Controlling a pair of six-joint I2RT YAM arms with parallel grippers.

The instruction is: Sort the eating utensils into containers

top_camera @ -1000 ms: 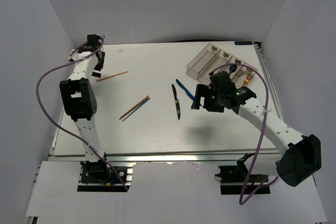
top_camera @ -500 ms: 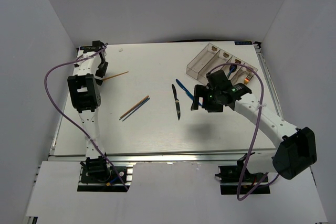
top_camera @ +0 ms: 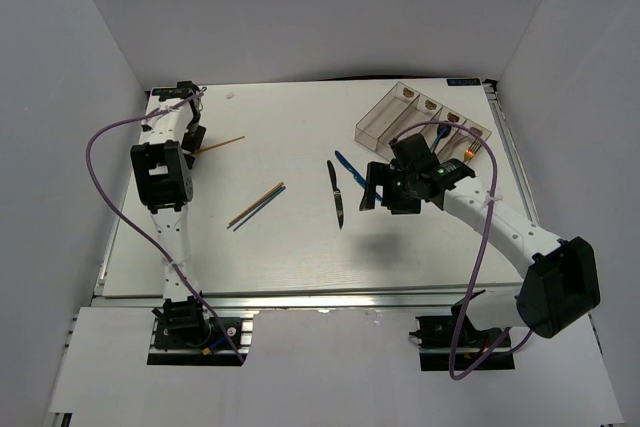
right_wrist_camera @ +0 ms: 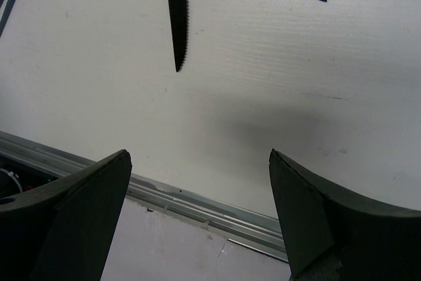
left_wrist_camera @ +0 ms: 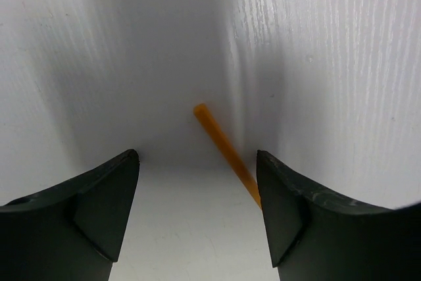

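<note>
The tray (top_camera: 385, 115) sat at the far right of the white table (top_camera: 300, 247), its four long compartments running side by side. Something orange-gold (top_camera: 470, 152) lay in the compartment farthest right, too small to name.

The right gripper (top_camera: 383, 187) hung just in front of the tray's near left corner, above the table. Its jaws stood wide apart with nothing between them. In the right wrist view bare tabletop and the table's metal edge showed in the gap, with two blade tips ahead of it. Left of the tray and near it lay the blue knife (top_camera: 350, 172). The black knife (top_camera: 336, 194) lay just beyond that, still farther from the tray, and the two did not touch.

A pair of sticks (top_camera: 257, 205), one orange-brown and one bluish, lay together well to the left of the tray, about mid-table. A single orange chopstick (top_camera: 218, 144) lay farther left again, across the table from the tray. The left gripper (top_camera: 190, 133) was low over the end of that chopstick farthest from the tray. Its jaws were spread wide and gripped nothing. In the left wrist view the chopstick's tip lay on the table between the fingers (left_wrist_camera: 99, 215), closer to the right one.
</note>
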